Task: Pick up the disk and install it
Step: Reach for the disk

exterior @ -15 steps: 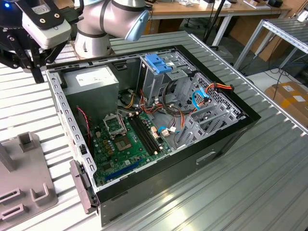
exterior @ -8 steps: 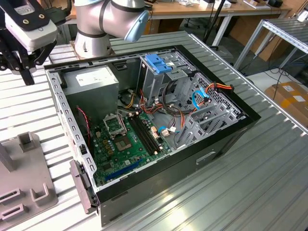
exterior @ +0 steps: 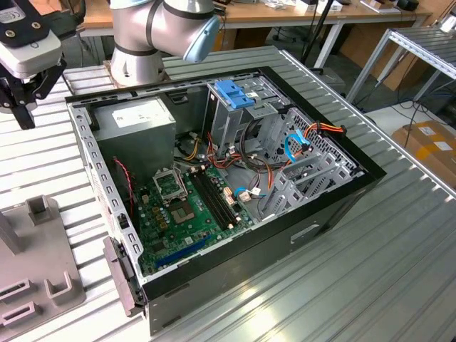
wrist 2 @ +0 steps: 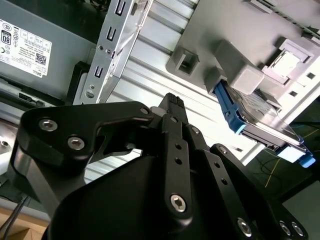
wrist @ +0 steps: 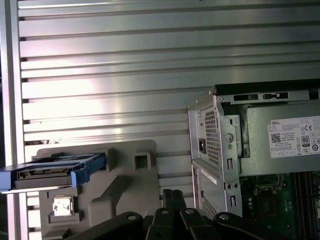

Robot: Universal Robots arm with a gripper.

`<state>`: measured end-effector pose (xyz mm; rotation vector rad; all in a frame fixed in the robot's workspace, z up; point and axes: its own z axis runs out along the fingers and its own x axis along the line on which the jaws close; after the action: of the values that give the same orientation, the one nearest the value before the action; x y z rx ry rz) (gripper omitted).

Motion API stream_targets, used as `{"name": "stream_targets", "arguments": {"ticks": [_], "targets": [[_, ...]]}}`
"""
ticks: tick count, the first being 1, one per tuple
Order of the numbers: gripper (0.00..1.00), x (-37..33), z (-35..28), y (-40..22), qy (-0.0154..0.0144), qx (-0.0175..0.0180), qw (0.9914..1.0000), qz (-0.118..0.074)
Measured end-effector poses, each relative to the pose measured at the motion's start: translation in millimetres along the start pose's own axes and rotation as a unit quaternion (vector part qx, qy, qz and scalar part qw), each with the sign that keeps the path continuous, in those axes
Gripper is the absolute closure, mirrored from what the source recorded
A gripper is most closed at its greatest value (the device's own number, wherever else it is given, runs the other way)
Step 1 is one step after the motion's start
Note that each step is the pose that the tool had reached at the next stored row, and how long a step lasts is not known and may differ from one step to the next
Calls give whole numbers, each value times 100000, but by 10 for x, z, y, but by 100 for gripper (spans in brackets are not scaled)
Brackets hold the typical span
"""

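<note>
Second wrist view: gripper [wrist 2: 172, 100] clenched, fingertips together with nothing between them, hanging clear of the grey holder [wrist 2: 245, 77]. Seated on edge in that holder is the disk [wrist 2: 262, 122], blue rails [wrist 2: 226, 112] outward, not in contact with the gripper. An open computer case [wrist: 225, 135] lies beside the holder. Judged hazards: closed jaws striking the disk's exposed edge on approach and tipping it out of the holder; a grip on the plastic rails alone slipping.
</note>
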<state>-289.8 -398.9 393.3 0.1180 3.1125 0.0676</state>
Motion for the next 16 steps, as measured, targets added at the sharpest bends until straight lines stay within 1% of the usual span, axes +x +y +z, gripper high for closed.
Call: {"name": "stream_targets", "arguments": {"ticks": [3, 6, 12, 16], "targets": [[89, 51, -1, -4, -2, -2, 100000, 1], [89, 126, -3, -9, -1, -1, 100000, 1], [89, 224, -6, -17, 1, 0, 100000, 3], [89, 325, -9, -24, 2, 1, 100000, -1]]}}
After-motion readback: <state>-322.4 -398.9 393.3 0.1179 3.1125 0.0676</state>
